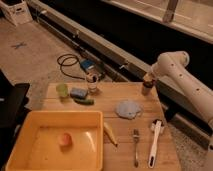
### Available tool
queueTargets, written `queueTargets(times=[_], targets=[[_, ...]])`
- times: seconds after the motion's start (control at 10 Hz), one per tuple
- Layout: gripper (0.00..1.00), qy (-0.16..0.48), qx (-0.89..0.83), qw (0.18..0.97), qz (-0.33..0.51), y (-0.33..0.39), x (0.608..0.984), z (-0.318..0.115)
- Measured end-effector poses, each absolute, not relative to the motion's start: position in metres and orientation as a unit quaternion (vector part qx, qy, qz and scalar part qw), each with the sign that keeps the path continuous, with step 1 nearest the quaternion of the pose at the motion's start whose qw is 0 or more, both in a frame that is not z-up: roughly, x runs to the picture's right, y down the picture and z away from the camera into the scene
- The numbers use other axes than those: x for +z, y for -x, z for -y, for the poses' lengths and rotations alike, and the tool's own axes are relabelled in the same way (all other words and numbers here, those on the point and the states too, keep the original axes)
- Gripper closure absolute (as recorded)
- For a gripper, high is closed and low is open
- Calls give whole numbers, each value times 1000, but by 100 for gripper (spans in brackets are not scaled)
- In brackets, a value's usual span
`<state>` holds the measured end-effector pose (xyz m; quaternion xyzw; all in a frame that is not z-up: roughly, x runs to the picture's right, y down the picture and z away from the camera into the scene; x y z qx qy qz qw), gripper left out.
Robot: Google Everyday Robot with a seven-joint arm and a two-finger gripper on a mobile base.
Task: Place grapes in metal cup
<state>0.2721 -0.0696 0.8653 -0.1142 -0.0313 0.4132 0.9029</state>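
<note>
lab-like test space, concrete floor (35, 55), wooden table (112, 100), floor cables (67, 62)

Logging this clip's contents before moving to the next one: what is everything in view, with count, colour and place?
metal cup: one, grey-brown, far right table edge
glass jar: one, clear, far middle
plastic cup: one, pale green, far left
sponge: one, blue, beside the jar
cucumber: one, green, before the sponge
cloth: one, pale blue, centre right
tub: one, yellow, near left
fruit: one, orange, in the tub
banana: one, yellow, beside the tub
fork: one, silver, near right
brush: one, white, near right
gripper: one, over the metal cup
</note>
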Motion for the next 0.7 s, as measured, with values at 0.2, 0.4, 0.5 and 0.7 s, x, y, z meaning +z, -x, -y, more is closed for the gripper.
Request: queueTargets(times=[0.2, 0.4, 0.5, 0.7], targets=[[59, 117, 415, 902, 31, -275, 867, 73], [39, 121, 420, 899, 34, -278, 869, 73], [31, 123, 422, 897, 37, -279, 869, 73], [20, 128, 428, 893, 41, -283, 869, 70]])
